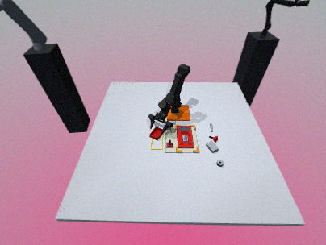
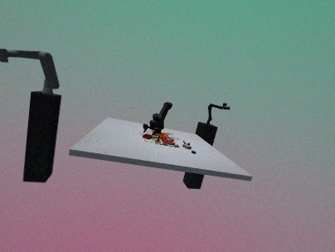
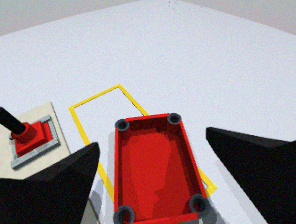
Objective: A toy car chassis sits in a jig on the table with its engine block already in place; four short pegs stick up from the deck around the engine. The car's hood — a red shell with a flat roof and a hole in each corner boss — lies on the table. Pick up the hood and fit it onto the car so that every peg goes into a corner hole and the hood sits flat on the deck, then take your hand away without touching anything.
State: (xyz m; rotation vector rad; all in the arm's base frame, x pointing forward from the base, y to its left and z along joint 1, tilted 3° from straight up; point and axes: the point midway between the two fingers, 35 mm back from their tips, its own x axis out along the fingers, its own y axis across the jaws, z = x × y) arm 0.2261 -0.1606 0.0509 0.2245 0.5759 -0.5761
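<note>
The red hood (image 1: 156, 134) (image 2: 147, 137) (image 3: 150, 170) lies at the near end of the yellow outline, turned relative to it, with its hollow side and corner bosses facing up in the wrist view. My gripper (image 1: 160, 126) (image 2: 150, 130) (image 3: 153, 139) is open and empty, its fingers spread to either side of the hood with gaps. The red chassis (image 1: 180, 139) (image 2: 168, 142) sits in the jig, with the grey engine block (image 1: 185, 138) on its deck. The pegs are too small to make out.
The cream jig board (image 1: 170, 150) (image 3: 45, 112) carries a small red part (image 1: 169, 143) (image 3: 32, 137) with a black stem. The yellow outline (image 1: 156, 149) (image 3: 95, 96) lies beside it. Right of the jig are a grey block (image 1: 212, 146), a red-and-black part (image 1: 215, 139) and a ring (image 1: 219, 163).
</note>
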